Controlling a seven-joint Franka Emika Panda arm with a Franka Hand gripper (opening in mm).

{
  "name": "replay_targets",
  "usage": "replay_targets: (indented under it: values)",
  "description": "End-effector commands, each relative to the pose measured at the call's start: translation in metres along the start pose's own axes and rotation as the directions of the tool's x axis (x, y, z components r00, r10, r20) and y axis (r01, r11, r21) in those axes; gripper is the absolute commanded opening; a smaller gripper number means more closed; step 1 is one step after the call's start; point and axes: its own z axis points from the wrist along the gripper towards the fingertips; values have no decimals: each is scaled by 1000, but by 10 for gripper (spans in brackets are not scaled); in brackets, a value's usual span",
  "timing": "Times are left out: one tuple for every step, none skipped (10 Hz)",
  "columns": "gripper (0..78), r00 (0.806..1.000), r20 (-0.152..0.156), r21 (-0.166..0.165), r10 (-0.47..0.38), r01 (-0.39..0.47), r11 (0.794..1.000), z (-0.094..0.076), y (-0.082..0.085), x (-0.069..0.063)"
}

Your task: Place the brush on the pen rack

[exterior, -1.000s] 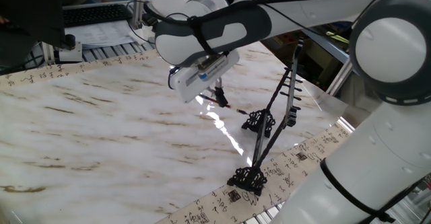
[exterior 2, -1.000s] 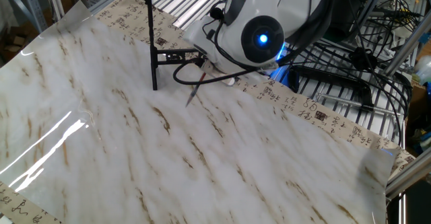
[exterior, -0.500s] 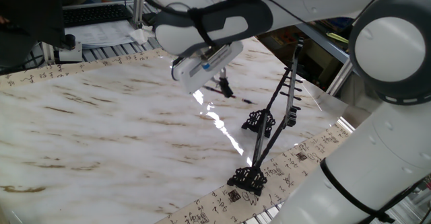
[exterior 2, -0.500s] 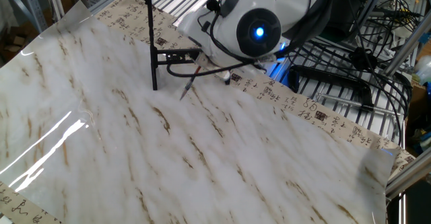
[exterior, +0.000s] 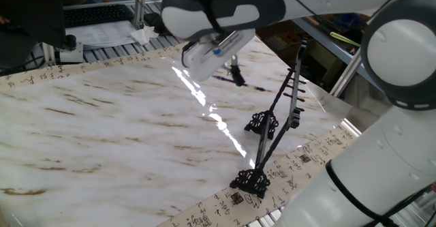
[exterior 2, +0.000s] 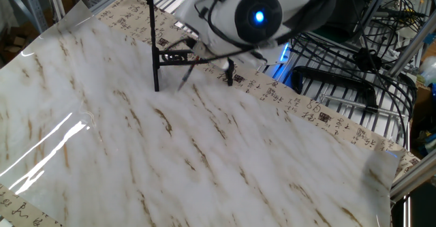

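From the first fixed view, the pincer (exterior: 235, 73) hangs above the marble worktop (exterior: 102, 131), its fingers pressed onto the brush (exterior: 240, 84), which shows as a thin dark line running out from the fingers toward the pen rack (exterior: 276, 121). Over the past second the arm has climbed and swung away from the middle of the worktop, so the brush, which was low over the marble, now rides clear above it and nearer the rack's upper bar. The rack stands upright on its two scrolled feet, apart from the brush.

From the other fixed view, the arm's housing covers most of the pincer; only a dark fingertip (exterior 2: 230, 73) pokes out below it. The brush (exterior 2: 185, 81) slants down with its tip toward the worktop, just beside the rack's near post (exterior 2: 155, 50). It has drifted closer to that post than a second ago. I judge the carry is well under way, with the hanging on a peg not yet done.
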Motion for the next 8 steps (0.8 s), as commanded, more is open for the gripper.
replay_targets:
  values:
    - [11, 1000, -1, 1, 2, -2, 1000, -6, -13, 5]
    - [11, 1000, 0, 0, 1, -1, 1000, -6, -14, 6]
    - [11, 1000, 1, 1, 2, -2, 1000, -6, -17, 8]
    - [11, 1000, 3, 0, 1, -1, 1000, -6, -18, 9]
    - [11, 1000, 3, -3, -1, 1, 1000, -6, -19, 10]
    - [11, 1000, 6, -6, -2, 2, 1000, -6, -19, 11]
    - [11, 1000, 7, -7, -3, 3, 1000, -6, -19, 11]
    - [11, 1000, 12, 2, 1, -1, 1000, -6, -19, 11]
